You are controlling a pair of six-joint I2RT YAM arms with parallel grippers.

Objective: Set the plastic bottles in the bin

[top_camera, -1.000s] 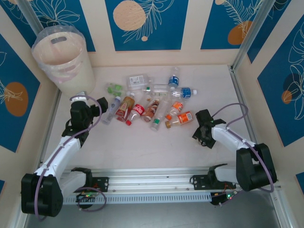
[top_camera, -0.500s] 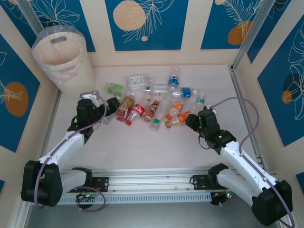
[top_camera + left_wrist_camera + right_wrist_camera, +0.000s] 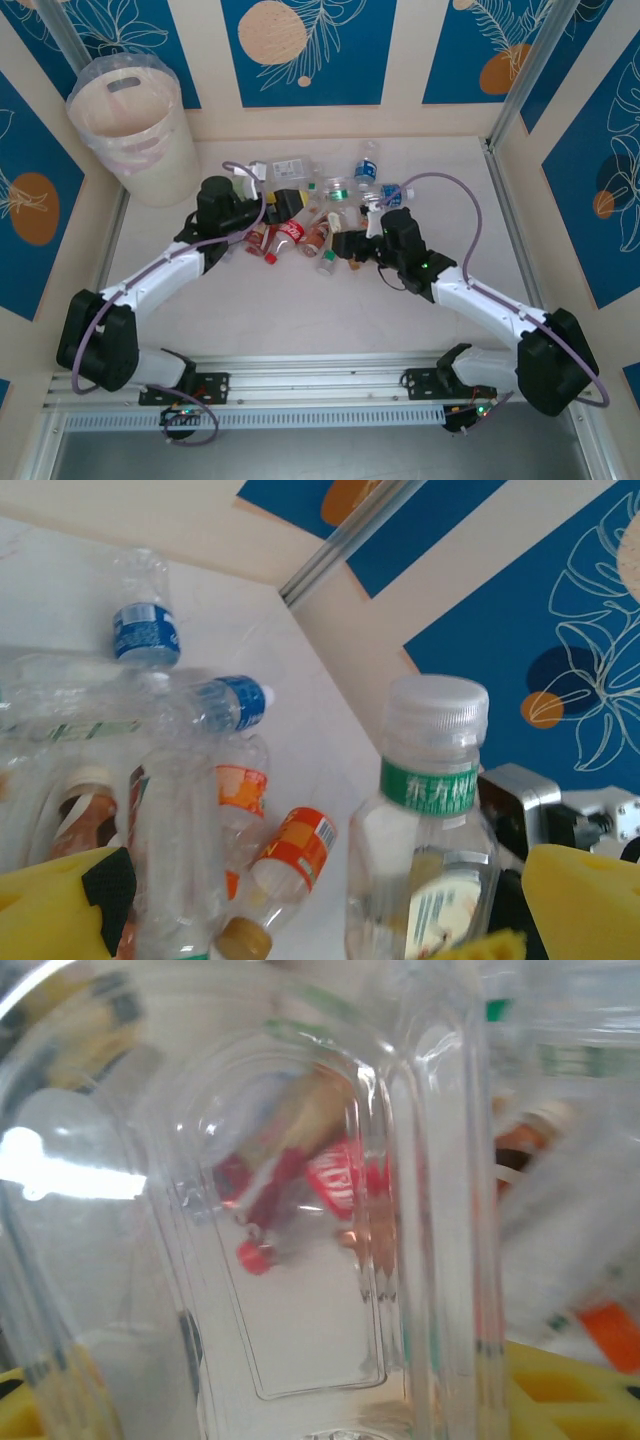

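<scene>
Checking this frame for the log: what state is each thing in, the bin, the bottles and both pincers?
bin: upright, bag-lined, top open.
plastic bottles: heaped on the table, outside the bin.
left pincer: open, short of the green-label bottle.
green-label bottle: capped, beyond the left fingers.
right pincer: close against a clear bottle; grip unclear.

The left gripper [image 3: 285, 200] came forward, a green-labelled bottle [image 3: 430, 810] now ahead of its jaws. The right gripper [image 3: 345, 245] reached a clear bottle [image 3: 300, 1210].
</scene>
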